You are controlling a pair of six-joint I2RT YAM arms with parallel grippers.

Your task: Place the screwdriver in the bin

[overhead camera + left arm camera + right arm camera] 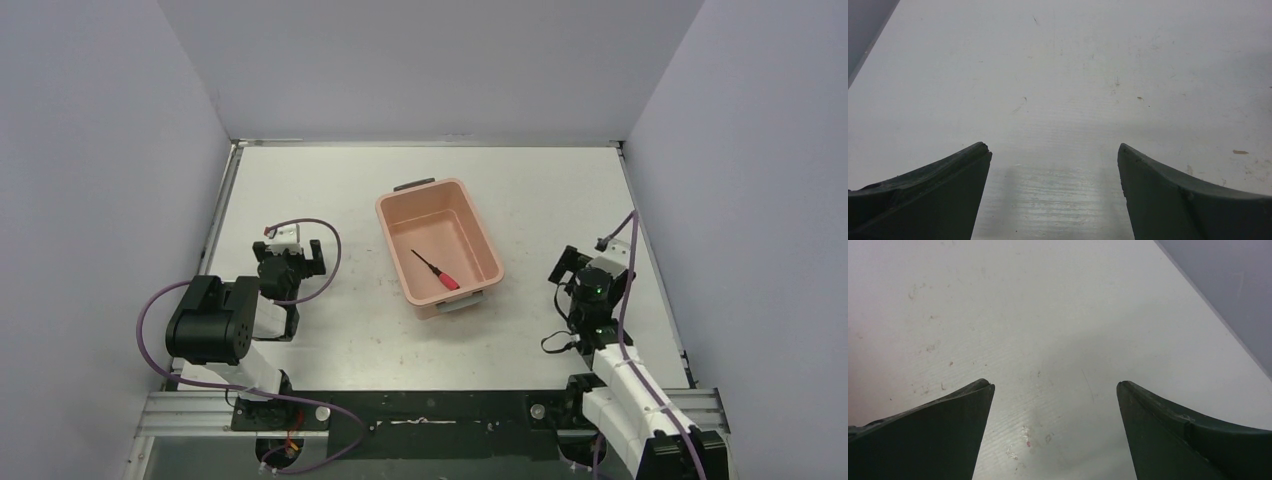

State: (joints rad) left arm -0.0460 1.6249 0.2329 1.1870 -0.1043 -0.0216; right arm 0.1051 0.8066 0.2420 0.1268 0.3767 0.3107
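Left gripper (1054, 150) and right gripper (1055, 385) noted wide open, empty; bin (430, 225), screwdriver (436, 271) inside, could be knocked by a stray sweep.

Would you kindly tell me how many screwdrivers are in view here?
1. The screwdriver lies on the floor of the bin, red handle toward the near end. No other shows, and nothing seems hidden.

The white surface (560, 200) carries a single thing directly: the salmon-pink bin (398, 250), resting near its middle. The bin's long axis runs from 11 o'clock to 5 o'clock, with a grey handle (415, 185) at the 11 o'clock end. Close up, the surface shows faint scuffs, small dark specks and fine ridged lines.
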